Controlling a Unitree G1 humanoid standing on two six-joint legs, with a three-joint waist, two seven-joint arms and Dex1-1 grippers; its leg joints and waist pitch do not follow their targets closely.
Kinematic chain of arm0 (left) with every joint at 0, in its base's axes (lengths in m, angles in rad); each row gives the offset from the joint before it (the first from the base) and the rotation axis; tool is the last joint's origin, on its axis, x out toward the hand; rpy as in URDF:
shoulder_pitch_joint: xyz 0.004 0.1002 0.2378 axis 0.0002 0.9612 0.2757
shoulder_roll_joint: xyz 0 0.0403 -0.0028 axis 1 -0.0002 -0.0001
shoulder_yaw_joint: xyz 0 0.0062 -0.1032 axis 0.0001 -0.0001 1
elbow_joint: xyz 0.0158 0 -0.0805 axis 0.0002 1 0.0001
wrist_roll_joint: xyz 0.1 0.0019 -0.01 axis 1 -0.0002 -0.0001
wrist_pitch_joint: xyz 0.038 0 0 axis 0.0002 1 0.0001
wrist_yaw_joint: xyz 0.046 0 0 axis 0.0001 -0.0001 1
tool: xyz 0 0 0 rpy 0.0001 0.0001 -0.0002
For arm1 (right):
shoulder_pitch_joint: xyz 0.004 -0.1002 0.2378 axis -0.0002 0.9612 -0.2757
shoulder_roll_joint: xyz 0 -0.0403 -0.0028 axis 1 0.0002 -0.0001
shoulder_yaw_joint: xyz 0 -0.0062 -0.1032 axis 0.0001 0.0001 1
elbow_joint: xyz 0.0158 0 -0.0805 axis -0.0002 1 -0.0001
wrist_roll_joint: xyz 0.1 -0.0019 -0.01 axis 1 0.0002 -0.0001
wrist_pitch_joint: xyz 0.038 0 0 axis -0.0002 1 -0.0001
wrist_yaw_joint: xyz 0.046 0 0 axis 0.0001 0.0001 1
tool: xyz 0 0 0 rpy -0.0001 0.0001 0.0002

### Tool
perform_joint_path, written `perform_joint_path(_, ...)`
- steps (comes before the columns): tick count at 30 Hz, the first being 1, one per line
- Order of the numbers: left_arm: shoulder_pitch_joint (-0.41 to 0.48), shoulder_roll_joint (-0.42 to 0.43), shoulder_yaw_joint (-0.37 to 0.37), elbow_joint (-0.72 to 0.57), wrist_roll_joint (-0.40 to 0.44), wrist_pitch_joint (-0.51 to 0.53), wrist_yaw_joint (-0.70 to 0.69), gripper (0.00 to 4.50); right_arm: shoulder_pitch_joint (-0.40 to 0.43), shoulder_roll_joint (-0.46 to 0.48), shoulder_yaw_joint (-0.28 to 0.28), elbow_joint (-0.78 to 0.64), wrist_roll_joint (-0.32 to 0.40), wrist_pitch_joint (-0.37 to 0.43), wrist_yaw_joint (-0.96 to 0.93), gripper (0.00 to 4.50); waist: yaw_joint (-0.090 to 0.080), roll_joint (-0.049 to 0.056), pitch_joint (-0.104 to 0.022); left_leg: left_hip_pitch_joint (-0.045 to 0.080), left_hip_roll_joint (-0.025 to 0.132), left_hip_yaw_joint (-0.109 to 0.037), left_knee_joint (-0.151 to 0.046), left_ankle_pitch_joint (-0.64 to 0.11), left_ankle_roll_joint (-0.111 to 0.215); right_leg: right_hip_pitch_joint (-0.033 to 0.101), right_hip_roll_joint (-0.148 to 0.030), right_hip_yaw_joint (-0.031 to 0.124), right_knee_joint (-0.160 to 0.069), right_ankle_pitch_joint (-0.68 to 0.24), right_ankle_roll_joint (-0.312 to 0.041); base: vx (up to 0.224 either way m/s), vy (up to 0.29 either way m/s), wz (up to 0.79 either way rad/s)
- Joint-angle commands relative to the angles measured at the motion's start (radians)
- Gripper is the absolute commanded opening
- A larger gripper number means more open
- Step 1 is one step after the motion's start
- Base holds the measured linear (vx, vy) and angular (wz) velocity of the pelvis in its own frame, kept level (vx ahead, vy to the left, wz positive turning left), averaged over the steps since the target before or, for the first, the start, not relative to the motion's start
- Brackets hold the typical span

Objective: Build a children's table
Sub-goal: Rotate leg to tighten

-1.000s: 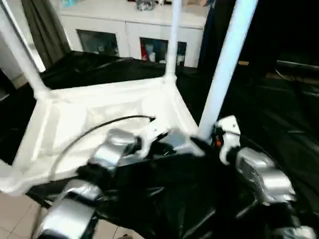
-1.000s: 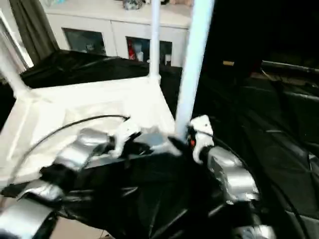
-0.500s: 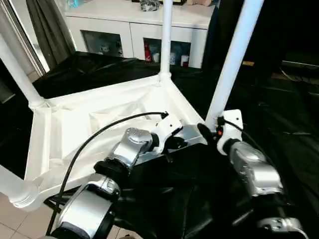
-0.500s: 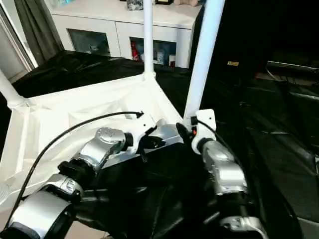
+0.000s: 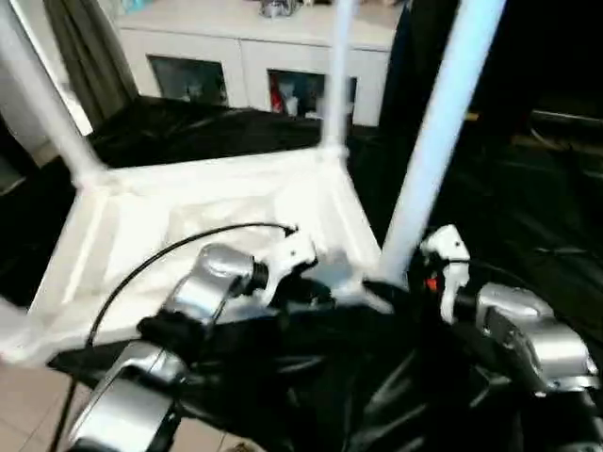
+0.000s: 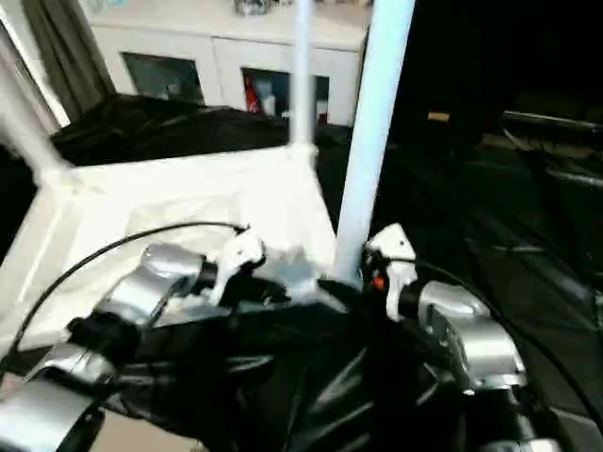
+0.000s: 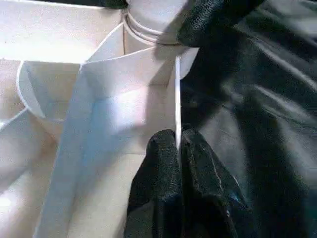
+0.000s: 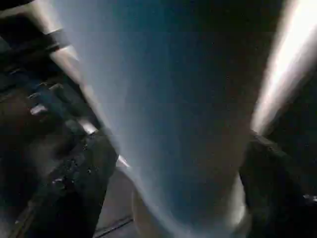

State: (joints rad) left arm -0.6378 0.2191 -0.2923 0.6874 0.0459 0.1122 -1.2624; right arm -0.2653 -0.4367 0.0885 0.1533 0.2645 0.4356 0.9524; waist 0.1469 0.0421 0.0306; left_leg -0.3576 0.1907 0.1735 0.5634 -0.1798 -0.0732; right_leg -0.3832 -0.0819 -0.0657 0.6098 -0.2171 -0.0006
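Observation:
The children's table lies upside down on black sheeting, its white ribbed top (image 5: 188, 207) facing up. Four white legs stand in its sockets: far left (image 5: 42, 104), far right (image 5: 334, 75), near left and near right (image 5: 438, 141). My left gripper (image 7: 177, 148) is shut on the thin rim wall of the top, right beside the near right socket. My right gripper (image 5: 396, 282) is at the foot of the near right leg (image 8: 173, 99). Its black fingers (image 8: 84, 173) stand apart on either side of the tube, and one fingertip (image 7: 213, 20) shows against the leg's base.
Black sheeting (image 5: 528, 217) covers the work surface around the table. A white glass-door cabinet (image 5: 236, 66) stands behind, with a grey curtain (image 5: 85, 47) to its left. A black cable (image 5: 170, 250) arcs over my left forearm. Light floor tiles (image 5: 19, 414) show at the near left.
The head camera has swung, shifting the whole picture. Both grippers stay at the near right corner, the left still pinching the rim and the right at the leg's foot.

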Motion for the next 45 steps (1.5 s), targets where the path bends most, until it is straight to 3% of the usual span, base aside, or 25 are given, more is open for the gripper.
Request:
perform_joint_path(1,0.02,-0.025,-0.019,-0.022,-0.068,-0.01,-0.051,0.0,0.007,0.001,0.079,-0.073,0.048,0.017,0.105,3.75,0.0,-0.029,-0.042,-0.001,0.045,-0.007,-0.056,-0.154,0.089,0.043,-0.071,0.046,-0.078,-0.149,-0.198,0.0,0.0,0.0)
perform_joint_path(2,0.03,-0.005,-0.019,-0.037,-0.072,-0.002,-0.075,0.0,0.013,-0.024,0.092,-0.08,0.045,0.016,0.141,3.75,0.002,-0.034,-0.043,-0.002,0.044,-0.008,-0.056,-0.155,0.085,0.044,-0.072,0.045,-0.078,-0.161,-0.193,0.0,0.0,0.0)
perform_joint_path(4,0.042,0.016,-0.017,-0.058,-0.077,0.011,-0.099,0.0,0.017,-0.05,0.106,-0.083,0.038,0.013,0.177,3.75,0.001,-0.031,-0.042,-0.003,0.045,-0.008,-0.057,-0.16,0.083,0.042,-0.074,0.046,-0.079,-0.17,-0.188,0.0,0.0,0.0)
perform_joint_path(5,0.056,0.03,-0.012,-0.083,-0.08,0.024,-0.115,0.0,0.018,-0.065,0.116,-0.084,0.028,0.014,0.198,3.75,0.0,-0.038,-0.041,-0.004,0.044,-0.008,-0.058,-0.157,0.08,0.043,-0.074,0.046,-0.078,-0.174,-0.188,0.0,0.0,0.0)
perform_joint_path(8,0.077,0.046,-0.007,-0.114,-0.082,0.038,-0.13,0.0,0.011,-0.074,0.129,-0.079,0.017,0.016,0.215,3.75,0.001,-0.034,-0.04,-0.003,0.044,-0.008,-0.058,-0.158,0.078,0.041,-0.073,0.046,-0.08,-0.187,-0.187,0.0,0.0,0.0)
perform_joint_path(9,0.078,0.047,-0.007,-0.116,-0.082,0.039,-0.13,0.0,0.011,-0.075,0.13,-0.079,0.017,0.016,0.215,3.5,0.001,-0.034,-0.04,-0.003,0.043,-0.008,-0.059,-0.159,0.075,0.04,-0.073,0.046,-0.08,-0.194,-0.185,0.0,0.0,0.0)
perform_joint_path(20,0.072,0.041,-0.001,-0.126,-0.069,0.043,-0.088,0.0,0.006,-0.038,0.14,-0.066,0.01,0.019,0.176,2.68,0.0,-0.034,-0.043,-0.003,0.04,-0.007,-0.054,-0.127,0.078,0.043,-0.071,0.045,-0.075,-0.143,-0.193,0.0,0.0,0.0)
perform_joint_path(21,0.066,0.032,0.007,-0.113,-0.064,0.043,-0.058,0.0,0.006,-0.025,0.133,-0.056,0.003,0.023,0.144,2.62,-0.001,-0.027,-0.043,-0.002,0.04,-0.008,-0.054,-0.133,0.074,0.042,-0.071,0.045,-0.075,-0.154,-0.191,0.0,0.0,0.0)
perform_joint_path(28,-0.01,-0.049,0.05,0.018,0.003,0.019,0.226,0.0,-0.009,0.123,0.053,0.066,-0.081,0.029,-0.188,2.45,-0.01,-0.03,-0.036,0.007,0.037,-0.012,-0.067,-0.223,0.016,0.034,-0.072,0.048,-0.096,-0.328,-0.142,0.0,0.0,0.0)
perform_joint_path(31,-0.035,-0.08,0.057,0.048,0.017,0.035,0.308,0.0,-0.022,0.177,0.041,0.104,-0.112,0.022,-0.304,2.43,-0.014,-0.03,-0.035,0.01,0.038,-0.012,-0.071,-0.25,0.005,0.031,-0.071,0.05,-0.098,-0.323,-0.138,0.0,0.0,0.0)
perform_joint_path(35,-0.087,-0.167,0.056,0.113,0.048,0.054,0.478,0.0,-0.078,0.309,-0.022,0.214,-0.155,0.019,-0.588,2.43,-0.019,-0.026,-0.038,0.012,0.035,-0.014,-0.072,-0.251,-0.018,0.03,-0.072,0.051,-0.097,-0.315,-0.139,0.0,0.0,0.0)
perform_joint_path(37,-0.096,-0.191,0.053,0.134,0.053,0.04,0.489,0.0,-0.09,0.348,-0.035,0.229,-0.159,0.013,-0.614,2.43,-0.019,-0.026,-0.039,0.011,0.033,-0.014,-0.071,-0.252,-0.014,0.032,-0.072,0.051,-0.098,-0.309,-0.135,0.0,0.0,0.0)
perform_joint_path(41,-0.101,-0.227,0.04,0.137,0.055,0.037,0.492,0.0,-0.092,0.379,-0.01,0.215,-0.157,-0.022,-0.586,2.43,-0.013,-0.025,-0.042,0.006,0.034,-0.014,-0.069,-0.221,0.006,0.039,-0.071,0.051,-0.091,-0.213,-0.139,0.0,0.0,0.0)
perform_joint_path(43,-0.099,-0.228,0.034,0.133,0.055,0.034,0.477,0.0,-0.091,0.382,-0.006,0.21,-0.146,-0.039,-0.564,2.43,-0.013,-0.029,-0.041,0.005,0.033,-0.013,-0.069,-0.219,0.013,0.04,-0.071,0.051,-0.091,-0.213,-0.139,0.0,0.0,0.0)
perform_joint_path(44,-0.101,-0.227,0.034,0.136,0.055,0.032,0.475,0.0,-0.093,0.385,-0.006,0.211,-0.139,-0.042,-0.557,2.79,-0.012,-0.028,-0.04,0.005,0.033,-0.013,-0.069,-0.222,0.015,0.039,-0.072,0.051,-0.093,-0.227,-0.138,0.0,0.0,0.0)
perform_joint_path(45,-0.103,-0.22,0.034,0.141,0.053,0.02,0.462,0.0,-0.096,0.387,-0.009,0.212,-0.124,-0.047,-0.539,2.79,-0.011,-0.028,-0.039,0.005,0.033,-0.014,-0.071,-0.23,0.017,0.039,-0.072,0.05,-0.095,-0.252,-0.135,0.0,0.0,0.0)
